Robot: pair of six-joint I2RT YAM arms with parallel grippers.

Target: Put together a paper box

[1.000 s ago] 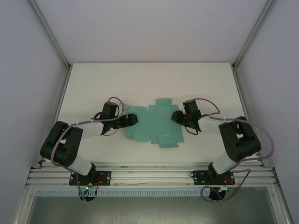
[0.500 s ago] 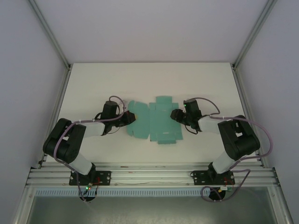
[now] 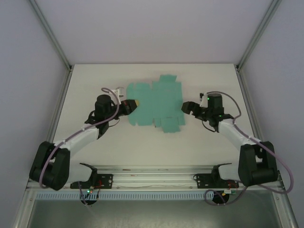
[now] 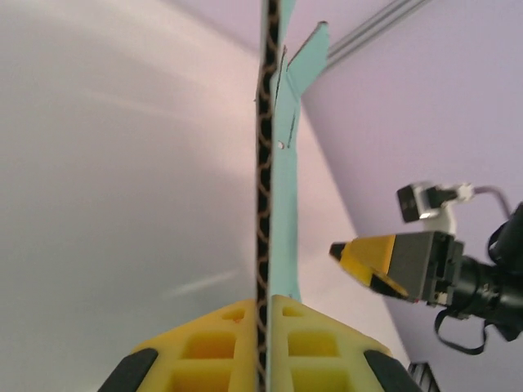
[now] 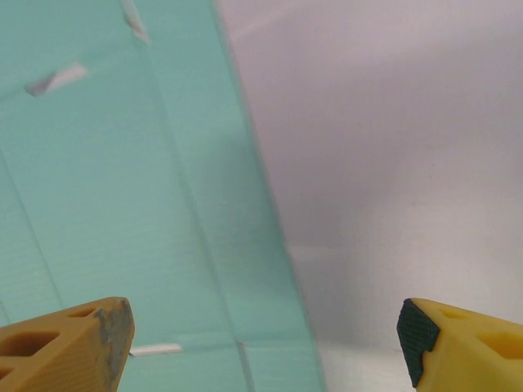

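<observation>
The unfolded paper box (image 3: pixel 154 105) is held above the tabletop (image 3: pixel 152 142), toward 12 o'clock of its centre. The left pincer (image 3: pixel 132 103) is clamped tight on its 9 o'clock edge. The right pincer (image 3: pixel 186 108) gapes wide and empty just beside its 3 o'clock edge.

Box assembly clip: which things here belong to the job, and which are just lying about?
Job: paper box, unfolded sheet; left gripper, shut on its edge; right gripper, open at the opposite edge.
Just there: table; aluminium rail.

The paper box (image 3: pixel 154 102) above the table (image 3: pixel 156 145)
</observation>
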